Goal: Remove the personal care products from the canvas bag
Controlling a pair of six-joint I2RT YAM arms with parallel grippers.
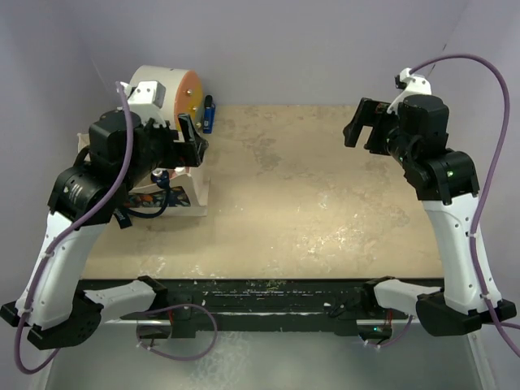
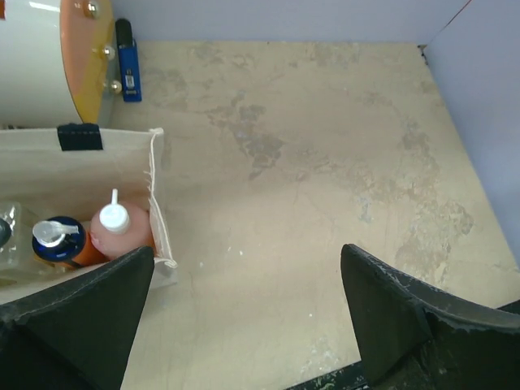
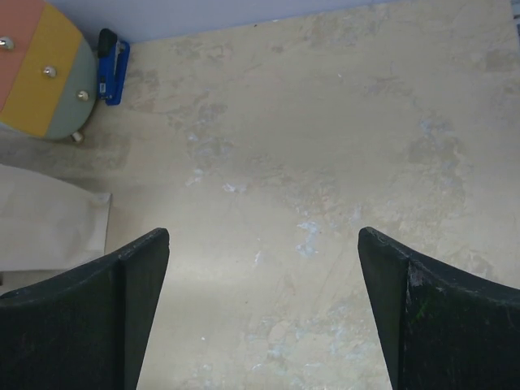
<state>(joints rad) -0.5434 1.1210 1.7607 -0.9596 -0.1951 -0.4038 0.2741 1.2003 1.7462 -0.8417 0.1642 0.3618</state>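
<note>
The canvas bag (image 2: 89, 166) stands at the table's (image 3: 325, 162) far left, under the left gripper (image 2: 244, 264), whose jaws are spread wide. That wrist's camera sees inside the bag: a pink bottle (image 2: 122, 231) touching an orange bottle (image 2: 58, 241). The right gripper (image 3: 264, 240), likewise spread, hangs well apart.

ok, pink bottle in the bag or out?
In. Left wrist view shows the pink bottle standing cap-up inside the bag, against its side wall, next to a dark-capped bottle.
</note>
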